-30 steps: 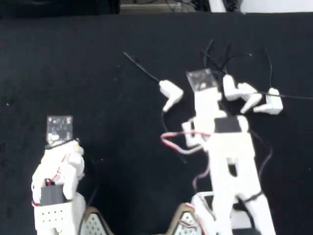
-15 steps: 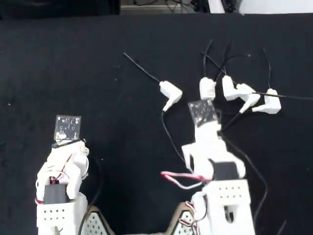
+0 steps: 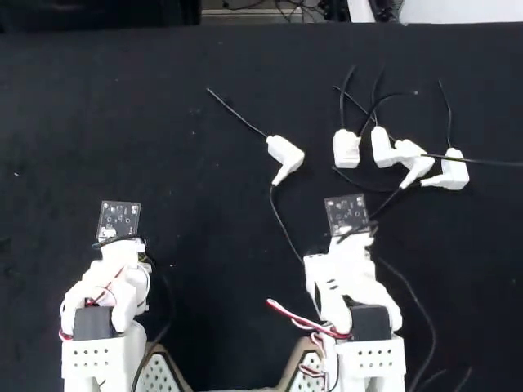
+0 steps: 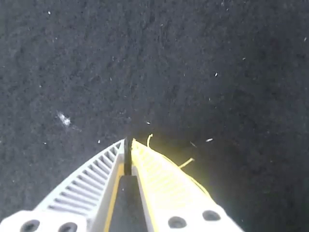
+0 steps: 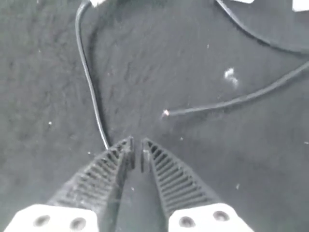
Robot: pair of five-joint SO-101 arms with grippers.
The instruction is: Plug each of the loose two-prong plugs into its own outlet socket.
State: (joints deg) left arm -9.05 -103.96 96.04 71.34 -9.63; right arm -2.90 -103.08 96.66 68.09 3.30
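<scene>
Both clenched empty, your left hand (image 4: 128, 145) is clear but your right hand (image 5: 137, 145) risks snagging the black cable (image 5: 89, 82), dragging its plug (image 3: 284, 155) askew

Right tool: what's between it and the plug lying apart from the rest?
Only a thin black cable on the black cloth, running from the right tool toward that plug; see the right wrist and high views.
</scene>
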